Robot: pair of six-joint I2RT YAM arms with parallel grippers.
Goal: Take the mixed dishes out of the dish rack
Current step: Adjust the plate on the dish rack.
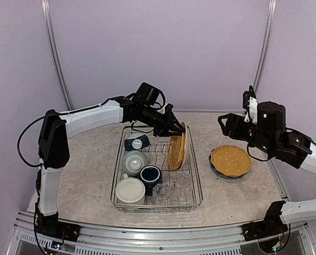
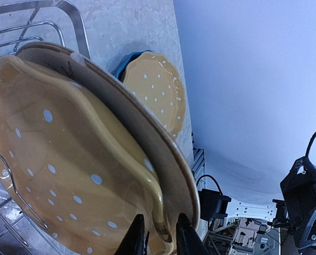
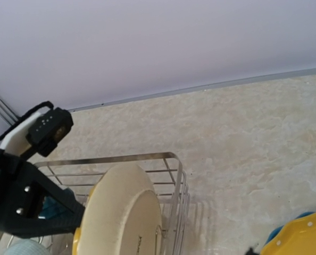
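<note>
Table (image 1: 243,194) fills lower frame. Dish rack (image 1: 158,208) at centre of table. Yellow dotted plate (image 1: 175,153) upright on edge in rack's upper right part; left gripper (image 2: 160,236) closing on its top rim. Right gripper (image 1: 224,125) open, empty, hovering at right of frame, apart from rack.

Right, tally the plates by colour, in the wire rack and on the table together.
Yellow white-dotted ceramic plates: 2
Cream round ceramic plate: 1
Blue round plate: 1
Total: 4
</note>
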